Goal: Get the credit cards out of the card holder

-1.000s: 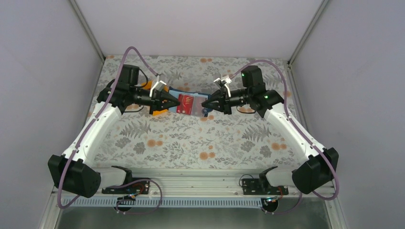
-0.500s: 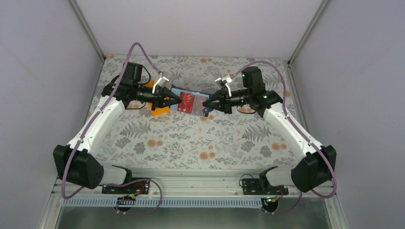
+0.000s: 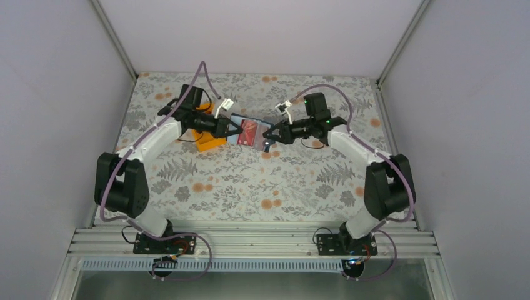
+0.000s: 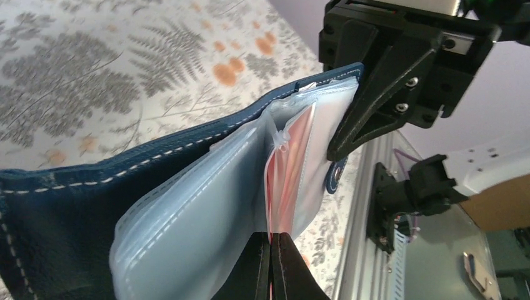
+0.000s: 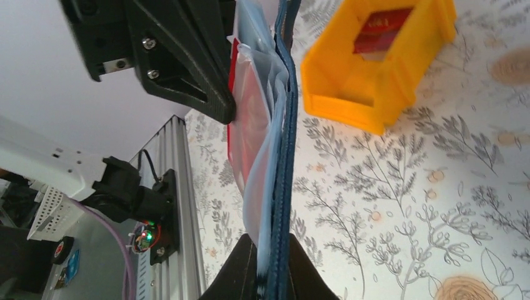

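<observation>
Both arms have come down lower, carrying the card holder (image 3: 250,132) with them; it now hangs just right of the orange tray (image 3: 209,144). The right gripper (image 5: 270,265) clamps the holder's blue edge. The left gripper (image 4: 270,265) pinches a red credit card (image 4: 284,181). Recommendation: draw the card straight along its pocket towards the tray, keeping the holder steady.

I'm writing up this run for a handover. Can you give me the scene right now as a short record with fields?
table: floral cover
wallet: blue, open, held up above the table
left gripper: shut, pinching a red card in the wallet's clear pocket
right gripper: shut on the wallet's opposite edge
tray: orange, on the table
second card: red, lying in the tray
</observation>
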